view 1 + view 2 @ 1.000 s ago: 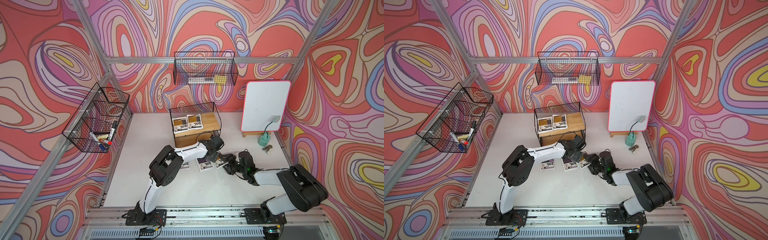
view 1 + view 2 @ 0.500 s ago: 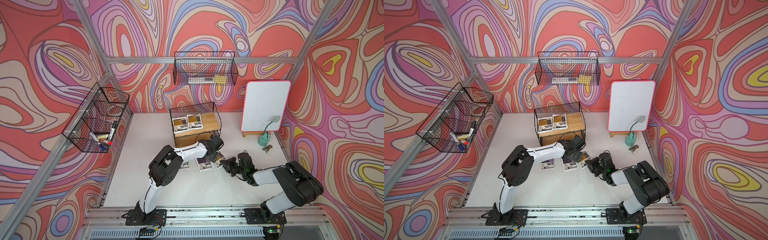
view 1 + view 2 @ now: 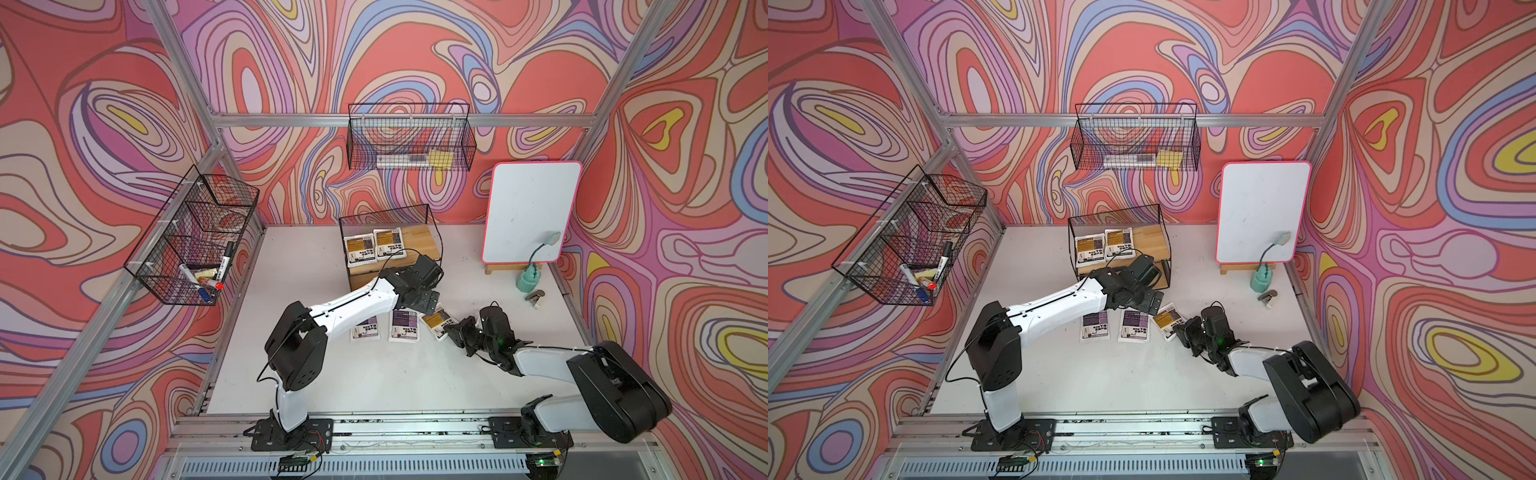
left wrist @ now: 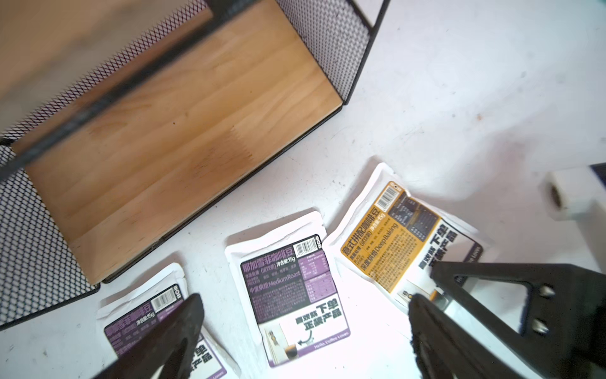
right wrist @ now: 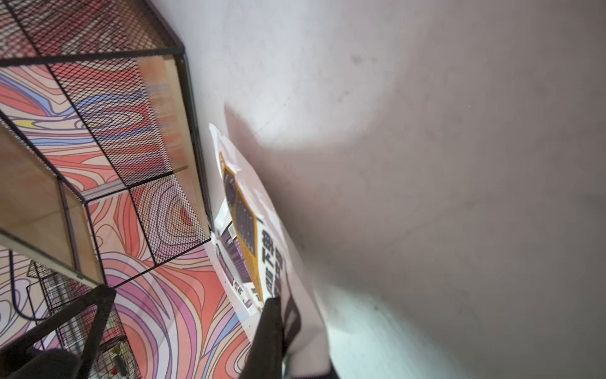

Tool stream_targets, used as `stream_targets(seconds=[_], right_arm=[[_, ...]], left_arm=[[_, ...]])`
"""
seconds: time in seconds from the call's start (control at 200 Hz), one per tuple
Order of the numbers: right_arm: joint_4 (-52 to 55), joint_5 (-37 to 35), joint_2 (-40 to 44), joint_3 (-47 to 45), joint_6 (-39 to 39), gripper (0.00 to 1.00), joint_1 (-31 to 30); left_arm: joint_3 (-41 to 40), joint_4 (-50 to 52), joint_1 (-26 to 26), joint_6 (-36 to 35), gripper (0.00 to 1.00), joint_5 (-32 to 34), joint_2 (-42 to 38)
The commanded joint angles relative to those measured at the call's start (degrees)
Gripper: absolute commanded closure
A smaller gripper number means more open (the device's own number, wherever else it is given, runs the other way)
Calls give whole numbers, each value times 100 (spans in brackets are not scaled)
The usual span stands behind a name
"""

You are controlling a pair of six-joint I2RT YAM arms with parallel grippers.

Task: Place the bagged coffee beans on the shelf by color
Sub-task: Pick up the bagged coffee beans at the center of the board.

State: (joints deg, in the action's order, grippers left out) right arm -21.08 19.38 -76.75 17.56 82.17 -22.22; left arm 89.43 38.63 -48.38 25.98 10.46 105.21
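Observation:
The shelf (image 3: 415, 239) (image 3: 1148, 241) stands at the back middle, with two orange-labelled bagged coffee beans (image 3: 360, 250) (image 3: 389, 244) flat on its top board. On the table in front lie two purple pouches (image 3: 365, 331) (image 3: 404, 326) and one orange pouch (image 3: 435, 320) (image 3: 1168, 320). My right gripper (image 3: 451, 331) (image 5: 278, 325) is shut on the near edge of that orange pouch (image 5: 249, 236). My left gripper (image 3: 424, 300) (image 4: 303, 300) hovers open above the middle purple pouch (image 4: 288, 295), holding nothing. The lower board (image 4: 180, 137) is bare.
A pink-rimmed whiteboard (image 3: 528, 216) stands at the back right, with a teal holder (image 3: 528, 279) and a small clip (image 3: 536, 297) in front of it. Black wire baskets hang on the left wall (image 3: 195, 241) and the back wall (image 3: 409, 139).
My right gripper has closed on the orange pouch's edge and shifted slightly towards it. The left arm has risen.

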Motion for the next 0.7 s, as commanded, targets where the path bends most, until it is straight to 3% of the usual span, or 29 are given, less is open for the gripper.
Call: stream_targets(seconds=[0.0, 0.305, 0.696], right_arm=[[920, -72, 652, 32, -105, 99, -19], [2177, -153, 1909, 501, -268, 99, -16], [1950, 232, 1546, 1742, -344, 99, -19]], left_arm=[[163, 459, 13, 169, 1, -112, -448], [187, 737, 293, 437, 1, -53, -1454], [0, 694, 1043, 829, 1, -110, -2384]])
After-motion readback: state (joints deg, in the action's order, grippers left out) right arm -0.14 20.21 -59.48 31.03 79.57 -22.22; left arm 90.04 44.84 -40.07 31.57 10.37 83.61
